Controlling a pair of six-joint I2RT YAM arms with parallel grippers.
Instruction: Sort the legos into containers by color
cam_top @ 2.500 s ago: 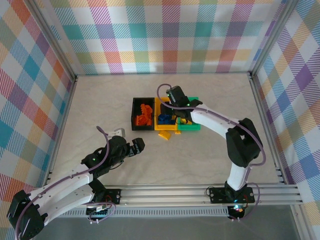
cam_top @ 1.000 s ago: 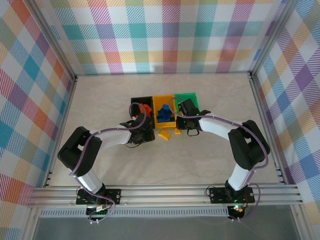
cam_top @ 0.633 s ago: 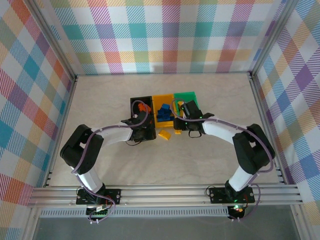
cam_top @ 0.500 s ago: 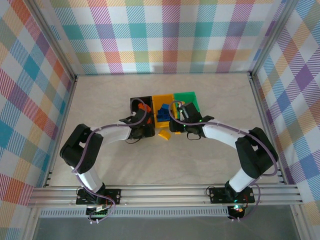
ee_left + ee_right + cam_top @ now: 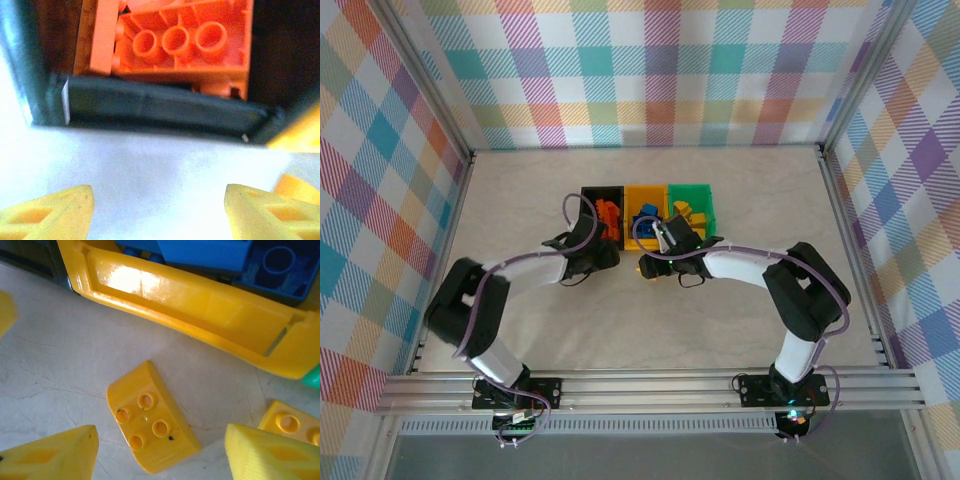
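Yellow-orange bin (image 5: pixel 200 305): glossy plastic, bright glare along its rim.
Yellow lego (image 5: pixel 152 425): smooth plastic with a few dark specks.
Orange legos (image 5: pixel 185 45): smooth, satin plastic.
Table (image 5: pixel 50 365): matt, pale, finely veined.
Frame rails (image 5: pixel 650 388): bare metal.

Top external: mounted high behind arm bases (image 5: pixel 770 385), tilted down, whole table (image 5: pixel 520 200) covered. Left wrist: held close, faced at black bin (image 5: pixel 160 111) near wall. Right wrist: held close, faced down at yellow-orange bin (image 5: pixel 200 305) near wall. Bin row (image 5: pixel 646 188) shared.
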